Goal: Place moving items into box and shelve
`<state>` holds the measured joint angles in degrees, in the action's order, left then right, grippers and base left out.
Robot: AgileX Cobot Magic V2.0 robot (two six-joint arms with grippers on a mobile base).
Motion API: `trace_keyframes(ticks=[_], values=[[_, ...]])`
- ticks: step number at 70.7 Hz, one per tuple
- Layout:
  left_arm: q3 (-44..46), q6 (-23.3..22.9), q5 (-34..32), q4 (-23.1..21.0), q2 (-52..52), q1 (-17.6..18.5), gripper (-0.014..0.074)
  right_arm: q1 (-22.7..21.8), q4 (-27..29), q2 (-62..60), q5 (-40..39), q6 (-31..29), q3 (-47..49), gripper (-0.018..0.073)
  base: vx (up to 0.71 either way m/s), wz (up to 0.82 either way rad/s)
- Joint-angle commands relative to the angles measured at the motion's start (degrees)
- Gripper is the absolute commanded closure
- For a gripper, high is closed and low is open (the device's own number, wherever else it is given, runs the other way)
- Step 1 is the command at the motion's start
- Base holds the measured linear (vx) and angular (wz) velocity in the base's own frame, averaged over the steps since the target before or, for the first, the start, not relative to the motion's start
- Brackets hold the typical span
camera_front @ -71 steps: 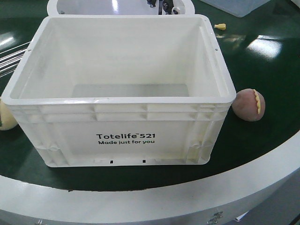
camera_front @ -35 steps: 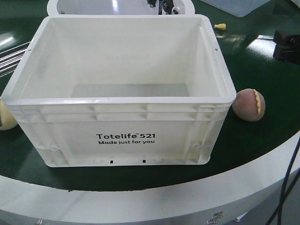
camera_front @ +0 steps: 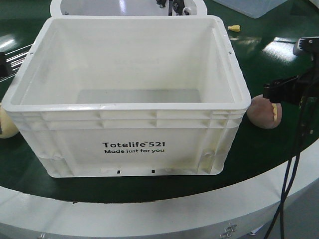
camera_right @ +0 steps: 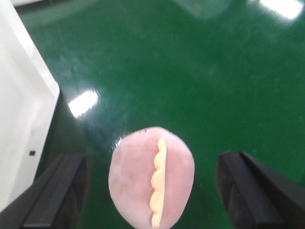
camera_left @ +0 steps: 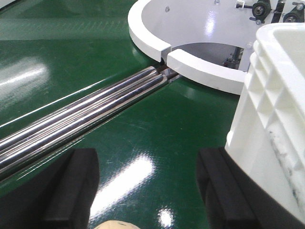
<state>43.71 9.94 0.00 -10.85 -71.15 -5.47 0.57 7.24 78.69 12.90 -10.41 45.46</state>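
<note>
The box (camera_front: 129,106) is a big white crate, open-topped and with nothing in it, standing on the green turntable. One of the moving items, a pink lump (camera_front: 260,115) with a yellow seam, lies just right of the box. My right gripper (camera_front: 279,92) hovers over it. In the right wrist view the lump (camera_right: 133,181) sits between the wide-apart fingers of the open right gripper (camera_right: 152,191), untouched. A pale lump (camera_front: 5,124) lies at the box's left side. My left gripper (camera_left: 147,195) is open above the green surface, with that pale lump (camera_left: 119,225) at the bottom edge.
Shiny steel rods (camera_left: 81,124) run across the green surface toward a white ring-shaped hub (camera_left: 200,71) behind the box. A tiny yellow piece (camera_front: 234,28) and a translucent bin (camera_front: 249,6) sit at the back right. The turntable's white rim (camera_front: 164,214) curves along the front.
My right arm has come in from the right edge and moved down over the pink lump. The box and the lumps have stayed put.
</note>
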Motion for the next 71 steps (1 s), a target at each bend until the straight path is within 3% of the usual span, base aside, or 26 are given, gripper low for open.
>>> trace_keyframes(ticks=[1, 52, 62, 71], values=[[2.05, 0.18, -4.57, -0.35, 1.32, -0.52, 0.0041, -0.29, 0.84, -0.05, -3.34, 0.01, 2.11, -0.0029, 0.00, 0.00], [2.05, 0.18, -4.24, -0.38, 1.32, -0.51, 0.0041, -0.29, 2.46, 12.40, -4.76, -0.49, 2.11, -0.0020, 0.00, 0.00], [2.05, 0.18, -4.24, -0.38, 1.32, -0.51, 0.0041, -0.29, 2.46, 13.76, -4.83, -0.49, 2.11, 0.0088, 0.00, 0.00], [2.05, 0.18, -4.24, -0.38, 1.32, -0.51, 0.0041, -0.29, 2.46, 14.40, -4.79, -0.49, 2.11, 0.0314, 0.00, 0.00]])
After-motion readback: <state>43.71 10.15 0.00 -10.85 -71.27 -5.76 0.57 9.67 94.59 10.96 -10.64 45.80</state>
